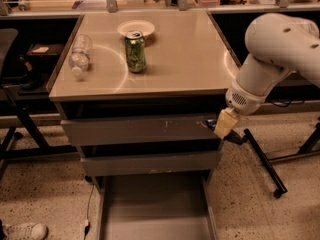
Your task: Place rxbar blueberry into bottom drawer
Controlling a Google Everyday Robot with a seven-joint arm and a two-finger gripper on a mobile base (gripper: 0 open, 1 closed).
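My gripper (220,125) hangs from the white arm in front of the cabinet's right front corner, level with the top drawer's front. It is shut on the rxbar blueberry (211,122); its dark ends show on both sides of the cream finger (225,123). The bottom drawer (155,211) is pulled out below and to the left of the gripper, and its wide grey floor shows nothing on it. The bar is above the drawer's right rim, well clear of it.
On the cabinet top stand a green can (135,51) and a white plate (135,28), with a clear plastic bottle (80,55) lying at the left. Two shallower drawers (140,130) are nearly shut. A black chair (12,69) stands left, a dark stand leg (262,164) right.
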